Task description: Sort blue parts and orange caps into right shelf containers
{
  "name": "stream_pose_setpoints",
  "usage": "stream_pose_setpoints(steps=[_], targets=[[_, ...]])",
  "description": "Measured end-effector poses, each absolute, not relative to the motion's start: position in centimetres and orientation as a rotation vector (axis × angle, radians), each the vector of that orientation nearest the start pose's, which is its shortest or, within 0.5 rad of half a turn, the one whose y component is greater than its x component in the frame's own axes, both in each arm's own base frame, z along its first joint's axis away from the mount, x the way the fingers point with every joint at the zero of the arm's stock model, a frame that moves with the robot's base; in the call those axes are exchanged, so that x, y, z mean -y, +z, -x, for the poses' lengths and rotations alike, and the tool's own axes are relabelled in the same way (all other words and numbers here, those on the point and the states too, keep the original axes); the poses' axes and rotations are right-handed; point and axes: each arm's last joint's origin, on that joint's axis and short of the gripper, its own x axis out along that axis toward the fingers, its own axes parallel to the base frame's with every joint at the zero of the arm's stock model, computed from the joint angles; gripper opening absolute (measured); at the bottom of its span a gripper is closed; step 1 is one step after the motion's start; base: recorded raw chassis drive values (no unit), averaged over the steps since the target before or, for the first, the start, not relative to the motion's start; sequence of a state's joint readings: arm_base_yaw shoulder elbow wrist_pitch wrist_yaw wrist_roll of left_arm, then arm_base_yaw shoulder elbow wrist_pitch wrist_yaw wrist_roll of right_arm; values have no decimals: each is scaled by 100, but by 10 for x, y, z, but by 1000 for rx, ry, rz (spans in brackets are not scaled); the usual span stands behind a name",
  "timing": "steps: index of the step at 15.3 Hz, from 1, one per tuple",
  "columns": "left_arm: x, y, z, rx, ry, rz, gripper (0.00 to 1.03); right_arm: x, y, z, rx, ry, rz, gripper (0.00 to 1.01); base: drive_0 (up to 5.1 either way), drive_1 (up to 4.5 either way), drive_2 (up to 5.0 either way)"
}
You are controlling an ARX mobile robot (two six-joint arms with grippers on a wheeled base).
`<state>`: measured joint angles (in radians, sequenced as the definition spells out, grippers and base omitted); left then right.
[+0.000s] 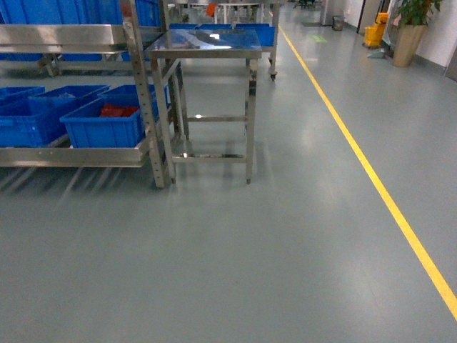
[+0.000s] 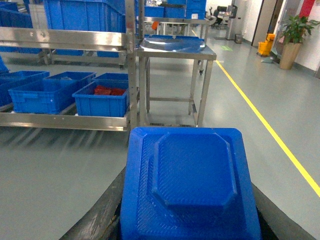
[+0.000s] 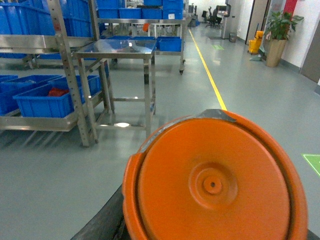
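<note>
In the left wrist view a blue part (image 2: 192,180), a square moulded piece with an octagonal raised centre, fills the lower frame. My left gripper (image 2: 190,222) is shut on it, and its black fingers (image 2: 102,217) show at both sides. In the right wrist view my right gripper (image 3: 210,227) is shut on a round orange cap (image 3: 215,180), with one dark finger (image 3: 102,220) showing at the lower left. The shelf containers are bright-blue crates (image 1: 103,125) on the low steel shelf. The nearest one holds red-orange pieces (image 1: 118,111). Neither gripper shows in the head view.
A steel shelf rack (image 1: 146,93) stands at the left, with more blue crates (image 1: 28,118) beside the nearest one. A steel table (image 1: 207,43) stands just right of the rack. A yellow floor line (image 1: 371,171) runs along the right. A potted plant (image 1: 408,32) and a yellow bucket (image 1: 375,32) stand far right.
</note>
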<state>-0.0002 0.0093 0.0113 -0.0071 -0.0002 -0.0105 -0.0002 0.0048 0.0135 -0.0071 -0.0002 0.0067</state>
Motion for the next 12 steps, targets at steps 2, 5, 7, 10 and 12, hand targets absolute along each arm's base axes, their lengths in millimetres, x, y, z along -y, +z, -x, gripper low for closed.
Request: stream_pose_setpoints(steps=[2,5,7,10,12], targets=[[0,166,-98,-7,1,10,42,0,167,-97,3,0,-7,43,7,430,-415],[0,166,-98,-6,2,10,42,0,167,-97,4,0,-7,43,7,430,-415],[0,166,-98,-6,0,10,41,0,167,-97,0,0,-7,43,7,430,-415],[0,166,-98,-4,0,10,41,0,167,-97,6,0,-7,43,7,430,-415],[0,166,-98,-5,1,10,41,0,167,-97,3,0,-7,43,7,430,-415]])
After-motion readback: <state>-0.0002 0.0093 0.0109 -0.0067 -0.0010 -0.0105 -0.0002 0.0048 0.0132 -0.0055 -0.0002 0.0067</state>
